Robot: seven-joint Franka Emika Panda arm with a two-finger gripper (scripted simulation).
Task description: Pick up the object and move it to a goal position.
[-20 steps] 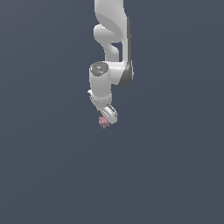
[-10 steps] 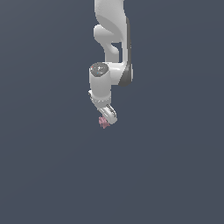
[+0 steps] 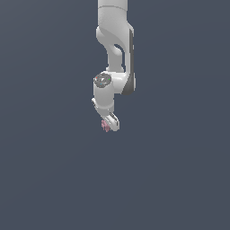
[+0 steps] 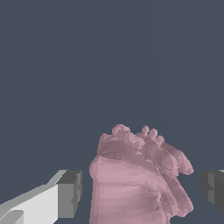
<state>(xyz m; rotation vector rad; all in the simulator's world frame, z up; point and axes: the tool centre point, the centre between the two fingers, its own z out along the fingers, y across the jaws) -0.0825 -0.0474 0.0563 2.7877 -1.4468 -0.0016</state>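
The object (image 4: 135, 183) is a pink lumpy item that sits between my gripper's (image 4: 142, 192) two grey pads (image 4: 70, 192). A thin strip of dark background shows between the object and each pad, so the jaws stand open around it without visible contact. In the exterior view the white arm reaches down from the top. Its gripper (image 3: 109, 125) points downward, and the tiny pink object (image 3: 105, 125) shows at the fingertips, on the exterior view's left side of them. I cannot tell whether the object rests on the dark surface or hangs above it.
A uniform dark grey-blue background fills both views. No other objects, edges or markers show.
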